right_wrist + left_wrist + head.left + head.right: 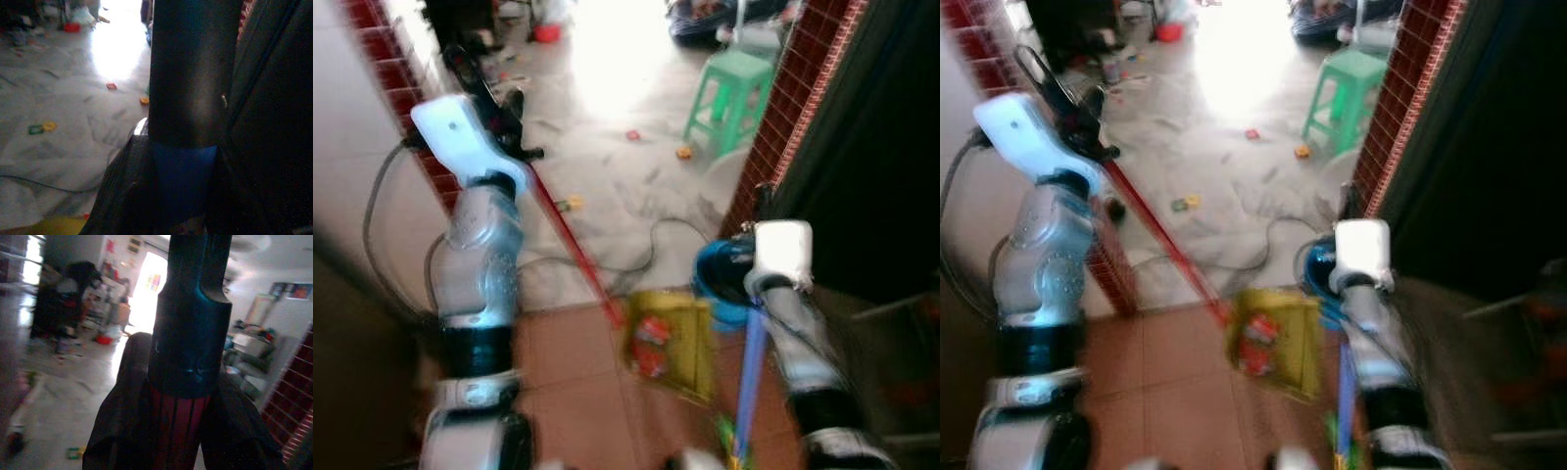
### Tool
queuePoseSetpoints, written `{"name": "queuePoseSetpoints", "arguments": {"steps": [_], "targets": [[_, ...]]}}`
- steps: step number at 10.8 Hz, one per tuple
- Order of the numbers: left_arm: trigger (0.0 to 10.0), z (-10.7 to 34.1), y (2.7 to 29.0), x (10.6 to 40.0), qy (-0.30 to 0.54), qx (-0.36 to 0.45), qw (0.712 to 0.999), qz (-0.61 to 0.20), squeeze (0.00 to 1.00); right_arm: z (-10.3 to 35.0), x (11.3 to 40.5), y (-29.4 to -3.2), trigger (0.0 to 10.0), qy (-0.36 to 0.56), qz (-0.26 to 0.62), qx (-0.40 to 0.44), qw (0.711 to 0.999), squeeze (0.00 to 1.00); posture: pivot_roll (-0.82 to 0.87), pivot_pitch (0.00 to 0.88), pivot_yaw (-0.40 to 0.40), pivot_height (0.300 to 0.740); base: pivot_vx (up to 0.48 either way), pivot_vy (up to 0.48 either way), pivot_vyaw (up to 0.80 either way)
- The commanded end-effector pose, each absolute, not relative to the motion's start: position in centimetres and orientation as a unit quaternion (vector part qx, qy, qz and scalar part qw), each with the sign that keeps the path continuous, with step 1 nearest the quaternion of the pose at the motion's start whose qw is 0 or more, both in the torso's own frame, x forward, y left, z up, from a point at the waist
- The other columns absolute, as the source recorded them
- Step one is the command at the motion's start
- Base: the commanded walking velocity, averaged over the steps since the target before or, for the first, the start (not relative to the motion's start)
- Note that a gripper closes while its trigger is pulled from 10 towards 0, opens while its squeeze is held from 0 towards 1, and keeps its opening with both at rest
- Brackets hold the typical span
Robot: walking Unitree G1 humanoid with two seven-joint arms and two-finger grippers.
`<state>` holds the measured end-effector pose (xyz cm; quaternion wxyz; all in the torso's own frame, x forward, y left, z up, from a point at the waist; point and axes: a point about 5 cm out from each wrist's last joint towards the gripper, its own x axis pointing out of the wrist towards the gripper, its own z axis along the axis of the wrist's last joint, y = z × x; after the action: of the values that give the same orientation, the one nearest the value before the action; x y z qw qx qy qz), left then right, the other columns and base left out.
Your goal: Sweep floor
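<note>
From the head camera I see my left gripper (499, 108) raised high on its arm, fingers closed around the dark grip of a red-handled dustpan (570, 240). In the left wrist view the handle (183, 382) runs straight up between the fingers, which sit tight against it on both sides. The red shaft slants down and away from that gripper toward the tiled floor, and its lower end meets the yellow dustpan (674, 345) with red markings.

My right gripper (756, 257) is lower and off to the other side, closed on a blue handle (751, 377); the right wrist view shows the blue shaft (183, 176) clamped between the dark fingers. This handle drops straight down from the gripper, just beside the dustpan. I cannot tell from the blur whether it joins the pan. A blue bucket (720, 284) sits right beside the right gripper.

Ahead of both grippers the pale marble floor (607, 166) carries small scattered bits of litter (632, 135) and a dark cable (651, 240). A green stool (729, 98) stands further out, beyond the right gripper, next to a red brick pillar (793, 117)
</note>
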<state>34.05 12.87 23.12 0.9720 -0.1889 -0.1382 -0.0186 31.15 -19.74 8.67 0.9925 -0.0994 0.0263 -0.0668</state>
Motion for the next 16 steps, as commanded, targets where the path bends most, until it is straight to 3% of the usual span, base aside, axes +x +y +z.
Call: {"name": "queuePoseSetpoints", "arguments": {"steps": [1, 5, 11, 16], "targets": [[10.0, 25.24, 13.25, 34.04, -0.18, -0.214, 0.96, -0.018, 0.0, 10.03, 31.77, -18.91, 10.0, -0.004, -0.05, -0.114, 0.992, 0.0, -0.02, 0.0, 0.008, 0.74, 0.48, 0.0, 0.0], [10.0, 25.21, 13.12, 33.95, -0.182, -0.209, 0.961, -0.017, 0.0, 9.93, 31.71, -18.6, 10.0, -0.004, -0.043, -0.107, 0.993, 0.0, -0.02, 0.0, 0.009, 0.74, 0.48, 0.0, -0.49], [10.0, 25.23, 12.7, 33.78, -0.186, -0.195, 0.963, -0.023, 0.0, 9.94, 31.82, -18.22, 10.0, -0.007, -0.035, -0.107, 0.994, 0.0, -0.02, 0.0, 0.007, 0.74, 0.476, 0.0, 0.0], [10.0, 25.06, 12.71, 33.66, -0.19, -0.183, 0.965, -0.018, 0.0, 9.94, 31.88, -18.2, 10.0, -0.007, -0.032, -0.109, 0.994, 0.0, -0.02, 0.0, 0.005, 0.74, 0.0, 0.0, 0.0]]}}
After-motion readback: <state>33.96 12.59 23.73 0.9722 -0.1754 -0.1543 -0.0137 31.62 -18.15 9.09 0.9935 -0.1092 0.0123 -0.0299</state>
